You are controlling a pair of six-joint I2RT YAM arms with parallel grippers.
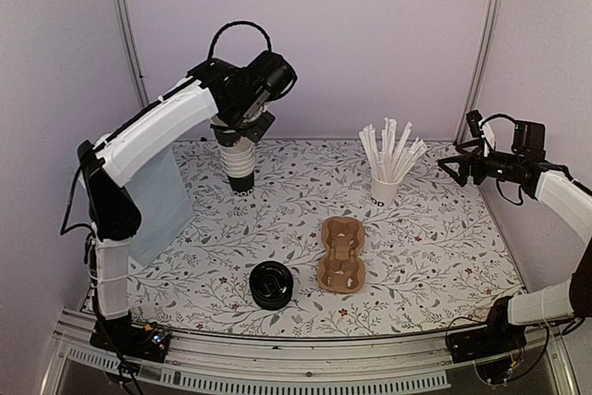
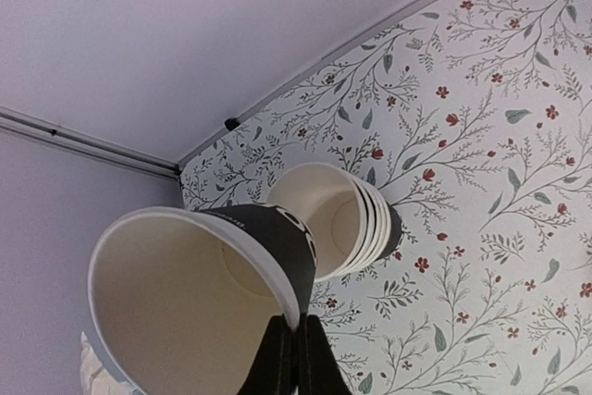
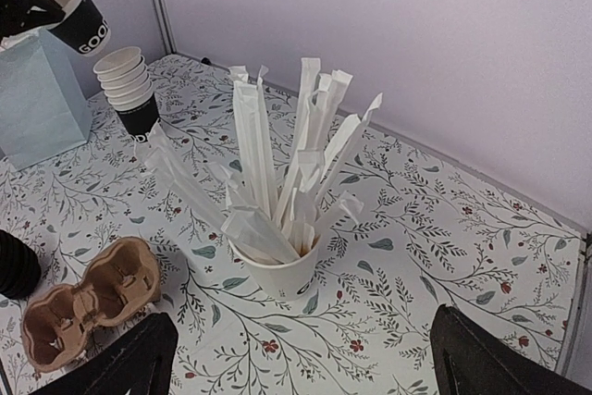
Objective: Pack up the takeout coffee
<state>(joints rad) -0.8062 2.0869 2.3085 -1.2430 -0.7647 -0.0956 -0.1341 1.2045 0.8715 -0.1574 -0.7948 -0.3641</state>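
Currently, the left gripper (image 2: 296,335) is clenching the cup (image 2: 185,293) by one wall at the rim, holding it tilted above the stack (image 2: 347,219), apart from it. The right gripper (image 1: 453,166) is hanging released, well right of the stack. Risk: so thin a pinch may be letting the cup pivot or slip, dropping onto the stack and toppling it. The cup is showing a black wall, whitish rim and inside, no lid.

Looks like a robot test cell in a lab: plain lilac walls (image 1: 370,34) framed by metal posts (image 1: 125,25), floral-print worktop (image 1: 444,228), slotted aluminium rail (image 1: 277,363) along the near edge, loose cables (image 1: 481,372). Staged props straight ahead of the right gripper (image 1: 446,166): cup of wrapped straws (image 1: 387,159), with a cardboard cup carrier (image 1: 342,252) to the left in that gripper's own view.
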